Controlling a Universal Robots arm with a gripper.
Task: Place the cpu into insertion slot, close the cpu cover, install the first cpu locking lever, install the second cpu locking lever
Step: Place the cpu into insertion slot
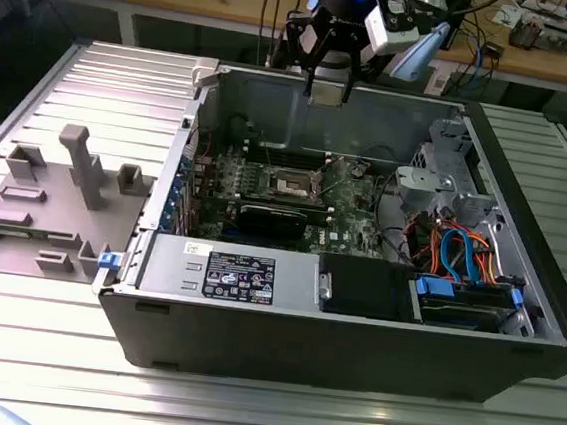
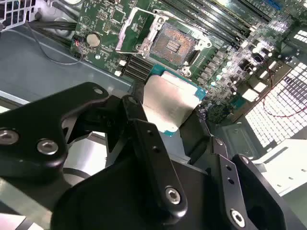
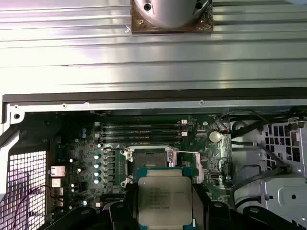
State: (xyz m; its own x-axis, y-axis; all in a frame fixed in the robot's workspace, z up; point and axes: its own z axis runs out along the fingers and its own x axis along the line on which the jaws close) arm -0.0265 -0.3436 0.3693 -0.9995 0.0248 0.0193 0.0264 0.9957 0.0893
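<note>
- cpu (image 3: 162, 200): matt silver-grey metal top.
- tool (image 2: 170, 115): smooth black, faintly glossy.
- table (image 1: 244, 410): ribbed bare metal, satin sheen.
- case (image 1: 273, 111): dull grey sheet metal, black outer shell.

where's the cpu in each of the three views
Exterior view: the cpu hangs in the gripper over the far wall of the case.
Second wrist view: the cpu, clamped, near the insertion slot.
First wrist view: the cpu, clamped, partly hiding the insertion slot.
Shared landmark: the insertion slot, open and empty.

The cpu (image 2: 170, 100) hangs well above the insertion slot (image 2: 173, 44)
</note>
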